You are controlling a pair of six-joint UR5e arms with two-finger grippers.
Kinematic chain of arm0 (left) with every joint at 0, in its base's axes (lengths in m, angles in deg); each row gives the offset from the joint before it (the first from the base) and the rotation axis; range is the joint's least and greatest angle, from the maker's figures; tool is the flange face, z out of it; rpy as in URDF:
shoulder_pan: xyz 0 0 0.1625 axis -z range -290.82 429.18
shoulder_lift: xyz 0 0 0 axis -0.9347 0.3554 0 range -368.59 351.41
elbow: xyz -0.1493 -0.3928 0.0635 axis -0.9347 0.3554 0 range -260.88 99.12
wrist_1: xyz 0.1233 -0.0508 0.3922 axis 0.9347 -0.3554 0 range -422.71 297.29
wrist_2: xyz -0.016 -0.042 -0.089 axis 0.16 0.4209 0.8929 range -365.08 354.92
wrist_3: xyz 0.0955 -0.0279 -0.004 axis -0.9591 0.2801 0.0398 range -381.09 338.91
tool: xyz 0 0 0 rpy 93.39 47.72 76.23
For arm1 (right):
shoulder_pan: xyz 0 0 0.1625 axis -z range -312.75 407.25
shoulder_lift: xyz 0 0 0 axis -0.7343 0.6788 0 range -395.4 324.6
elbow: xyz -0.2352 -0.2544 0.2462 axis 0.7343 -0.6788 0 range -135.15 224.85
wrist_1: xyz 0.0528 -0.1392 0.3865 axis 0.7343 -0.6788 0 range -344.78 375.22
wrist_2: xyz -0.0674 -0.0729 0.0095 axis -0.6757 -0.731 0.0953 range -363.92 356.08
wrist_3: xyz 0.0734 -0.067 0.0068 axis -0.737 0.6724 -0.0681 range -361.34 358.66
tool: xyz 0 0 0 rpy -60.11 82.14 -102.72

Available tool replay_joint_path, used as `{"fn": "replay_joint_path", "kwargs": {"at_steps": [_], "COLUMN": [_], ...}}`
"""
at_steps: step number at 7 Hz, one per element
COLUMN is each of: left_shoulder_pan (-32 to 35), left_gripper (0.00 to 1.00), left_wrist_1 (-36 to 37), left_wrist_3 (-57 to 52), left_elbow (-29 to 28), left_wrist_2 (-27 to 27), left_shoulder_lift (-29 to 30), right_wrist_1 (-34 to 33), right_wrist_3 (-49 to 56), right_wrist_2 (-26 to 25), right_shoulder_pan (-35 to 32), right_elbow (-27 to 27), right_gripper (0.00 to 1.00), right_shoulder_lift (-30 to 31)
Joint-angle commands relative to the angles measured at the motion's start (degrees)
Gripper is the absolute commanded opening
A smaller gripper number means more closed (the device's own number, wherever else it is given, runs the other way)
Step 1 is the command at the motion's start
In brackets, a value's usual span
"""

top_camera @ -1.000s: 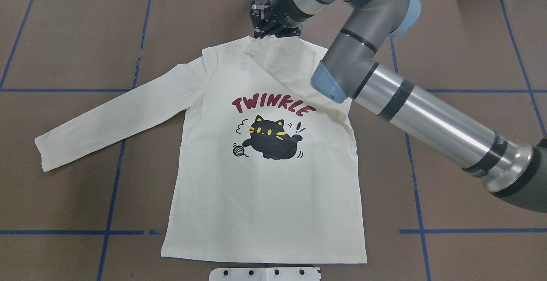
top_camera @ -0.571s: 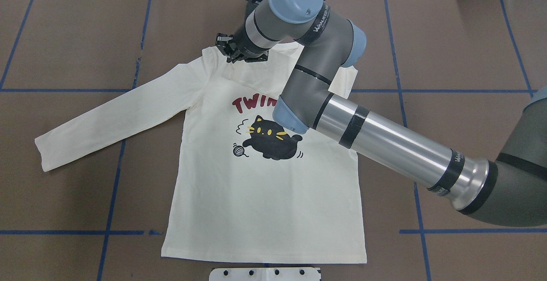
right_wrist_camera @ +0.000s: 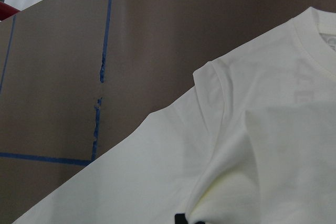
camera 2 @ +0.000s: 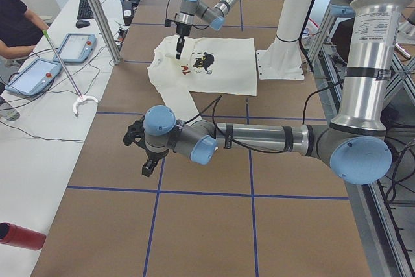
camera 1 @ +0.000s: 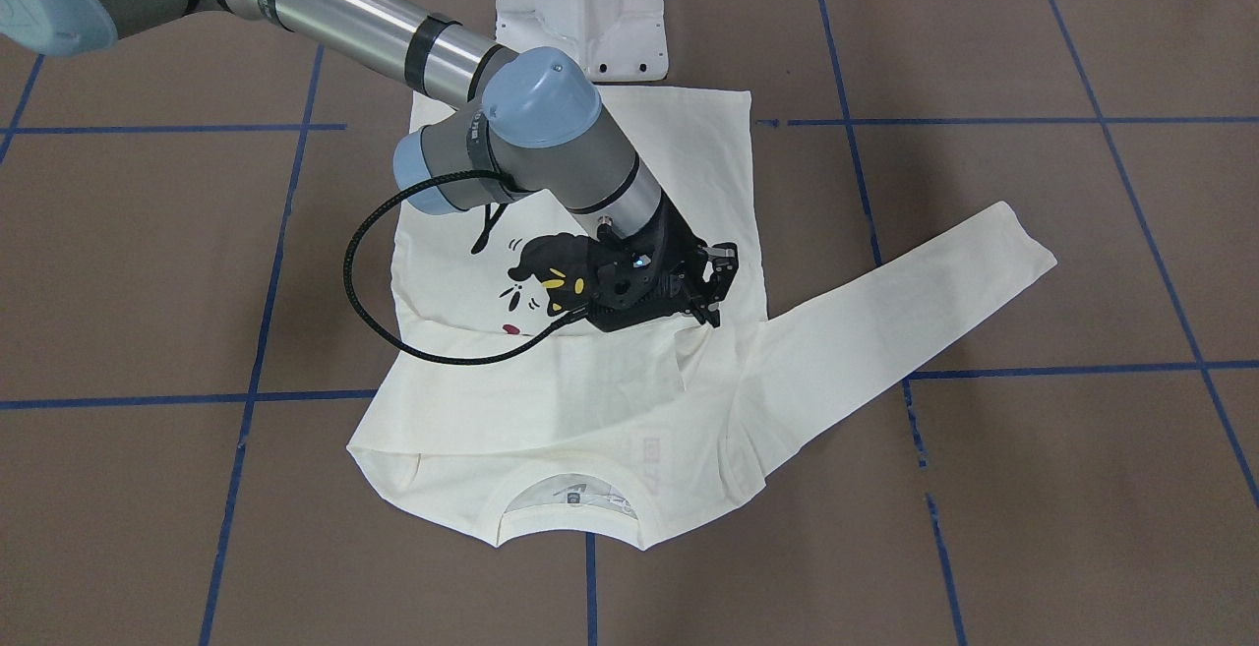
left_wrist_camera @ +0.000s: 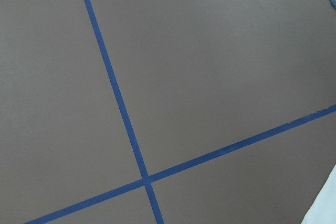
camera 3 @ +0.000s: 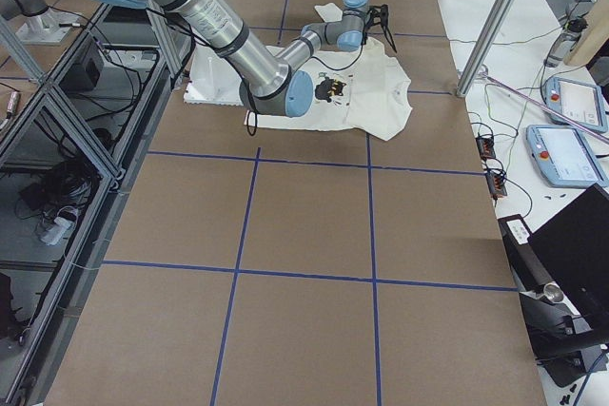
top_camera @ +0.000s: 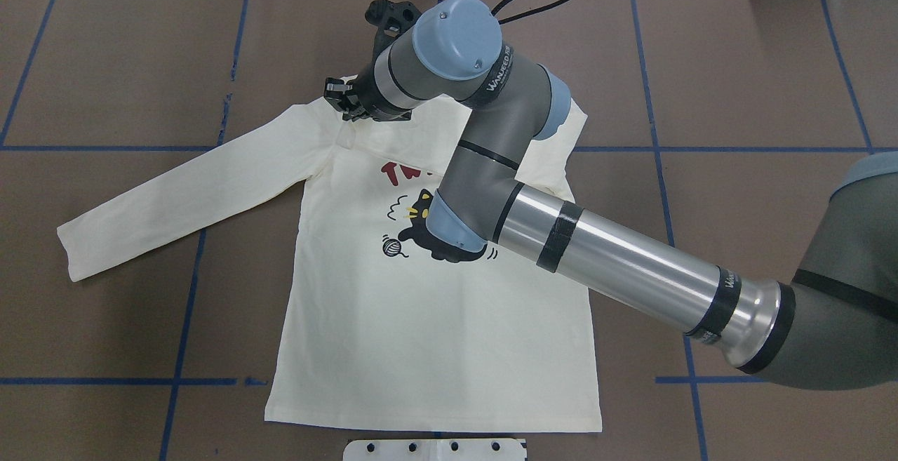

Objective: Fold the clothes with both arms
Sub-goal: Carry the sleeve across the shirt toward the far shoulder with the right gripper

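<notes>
The cream shirt (top_camera: 421,335) lies flat, print up, with the black cat (top_camera: 449,247) partly under my right arm. One sleeve (top_camera: 175,201) lies spread out to the overhead view's left. The other sleeve (camera 1: 551,381) is folded across the chest and covers most of the red lettering (top_camera: 396,172). My right gripper (top_camera: 342,102) is shut on that sleeve's end, near the opposite shoulder; it also shows in the front view (camera 1: 710,304). My left gripper (camera 2: 144,154) hangs over bare table well away from the shirt. I cannot tell if it is open.
The white pedestal base (top_camera: 435,449) stands at the shirt's hem edge. Blue tape lines (top_camera: 189,292) grid the brown table. A side bench holds tablets (camera 2: 71,47) and cables, with a metal post (camera 2: 97,11) at the table's far edge.
My right gripper has moved left and slightly toward the robot across the shirt's top, dragging the folded sleeve over more of the lettering. The spread-out sleeve has not moved.
</notes>
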Motion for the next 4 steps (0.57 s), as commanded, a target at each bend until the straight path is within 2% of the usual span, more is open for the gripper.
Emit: {"fn": "replay_joint_path", "kwargs": {"at_steps": [1, 2, 4], "left_shoulder_pan": [0.0, 0.0, 0.0], "left_gripper": [1.00, 1.00, 1.00], "left_wrist_1": [0.0, 0.0, -0.8], "left_wrist_3": [0.0, -0.2, -0.2], "left_elbow": [-0.2, -0.2, -1.3], "left_wrist_2": [0.0, 0.0, -0.1], "left_shoulder_lift": [0.0, 0.0, 0.0], "right_wrist_1": [0.2, 0.3, 0.6], "right_wrist_3": [0.2, 0.4, 0.5], "right_wrist_2": [-0.5, -3.3, -9.3], "right_shoulder_pan": [0.5, 1.9, 5.3], "right_elbow": [0.1, 0.1, 0.0], "right_gripper": [0.00, 0.97, 1.00], "right_shoulder_lift": [-0.2, -2.6, -5.1]}}
